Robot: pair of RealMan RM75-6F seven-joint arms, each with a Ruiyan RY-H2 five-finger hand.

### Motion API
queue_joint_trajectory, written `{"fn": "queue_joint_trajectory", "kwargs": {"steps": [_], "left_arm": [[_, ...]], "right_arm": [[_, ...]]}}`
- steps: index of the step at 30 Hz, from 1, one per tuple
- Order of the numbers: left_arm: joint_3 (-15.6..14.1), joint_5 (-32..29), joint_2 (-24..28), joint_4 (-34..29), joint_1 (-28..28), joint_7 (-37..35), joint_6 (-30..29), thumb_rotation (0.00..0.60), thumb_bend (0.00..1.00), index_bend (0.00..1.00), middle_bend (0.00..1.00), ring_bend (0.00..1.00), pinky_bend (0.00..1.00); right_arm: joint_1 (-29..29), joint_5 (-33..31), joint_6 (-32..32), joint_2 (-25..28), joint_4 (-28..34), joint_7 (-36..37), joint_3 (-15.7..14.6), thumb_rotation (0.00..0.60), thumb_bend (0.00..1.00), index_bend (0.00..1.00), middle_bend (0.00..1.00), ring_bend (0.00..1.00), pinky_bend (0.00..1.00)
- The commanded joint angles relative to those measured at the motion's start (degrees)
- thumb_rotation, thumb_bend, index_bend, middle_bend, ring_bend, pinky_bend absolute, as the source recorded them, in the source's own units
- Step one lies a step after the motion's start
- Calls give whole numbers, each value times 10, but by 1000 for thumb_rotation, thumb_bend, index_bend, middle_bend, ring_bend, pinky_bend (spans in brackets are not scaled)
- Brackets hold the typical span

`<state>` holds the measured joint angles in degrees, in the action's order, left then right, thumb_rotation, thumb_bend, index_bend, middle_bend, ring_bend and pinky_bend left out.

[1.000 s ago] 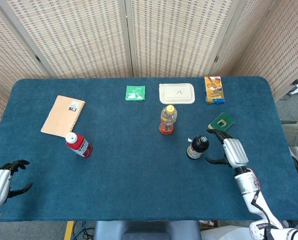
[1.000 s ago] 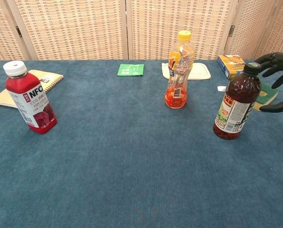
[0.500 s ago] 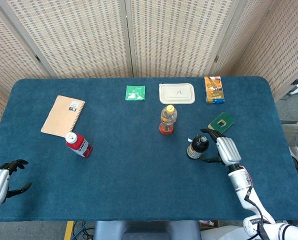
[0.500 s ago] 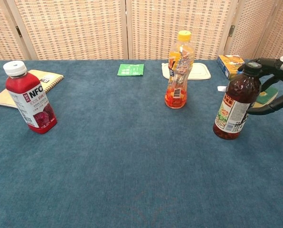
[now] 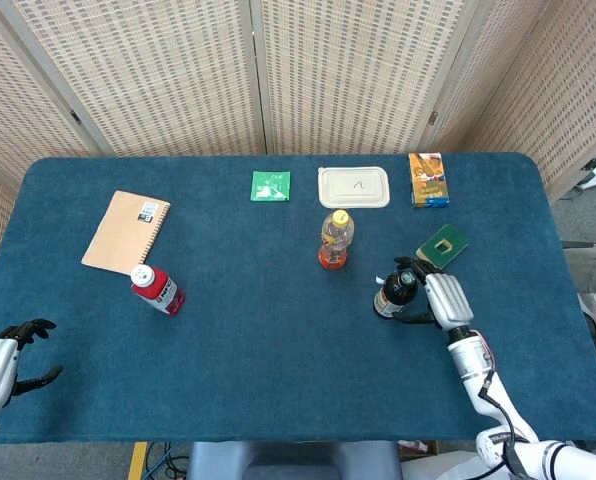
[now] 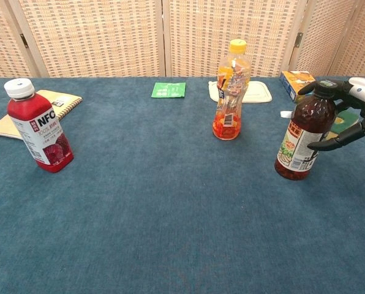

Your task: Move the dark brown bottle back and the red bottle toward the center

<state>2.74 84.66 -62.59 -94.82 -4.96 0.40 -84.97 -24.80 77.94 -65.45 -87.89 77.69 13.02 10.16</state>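
The dark brown bottle (image 5: 393, 293) (image 6: 305, 135) stands upright right of the table's middle. My right hand (image 5: 440, 297) (image 6: 351, 113) is at its right side with fingers spread around it: upper fingers reach over the cap, the thumb lies close to the label. No firm grip shows. The red bottle (image 5: 158, 289) (image 6: 38, 127) with a white cap stands at the left, near a notebook. My left hand (image 5: 3, 355) hovers over the near-left table corner, fingers apart, holding nothing; the chest view does not show it.
An orange-drink bottle (image 5: 335, 240) (image 6: 229, 92) stands upright near the middle. A tan notebook (image 5: 126, 231) lies at the left. Along the back lie a green packet (image 5: 270, 186), a white lidded container (image 5: 353, 187) and an orange box (image 5: 427, 179). A green-and-yellow sponge (image 5: 442, 244) lies just behind my right hand.
My right hand has moved left to the dark brown bottle, and its fingers now bracket the cap and side. The bottles and my left hand stay where they were.
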Motion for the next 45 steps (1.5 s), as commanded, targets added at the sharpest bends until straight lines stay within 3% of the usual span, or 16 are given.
{"fn": "queue_joint_trajectory", "kwargs": {"steps": [1, 18, 28, 45], "left_arm": [[0, 0, 0, -1, 0, 0, -1, 600, 113, 359, 451, 443, 617], [0, -3, 2, -3, 0, 0, 3, 600, 113, 360, 452, 443, 617], [0, -5, 3, -3, 0, 2, 5, 600, 113, 360, 452, 443, 617], [5, -12, 3, 2, 1, 6, 1, 600, 113, 360, 452, 443, 617]], "right_arm": [[0, 0, -8, -9, -8, -1, 3, 600, 0, 273, 337, 247, 368], [-3, -12, -25, -45, -50, -4, 14, 600, 135, 489, 515, 448, 584], [-5, -15, -39, -43, -51, -1, 29, 600, 142, 504, 528, 458, 587], [-48, -68, 8, -29, -59, -11, 83, 600, 143, 504, 528, 458, 587]]}}
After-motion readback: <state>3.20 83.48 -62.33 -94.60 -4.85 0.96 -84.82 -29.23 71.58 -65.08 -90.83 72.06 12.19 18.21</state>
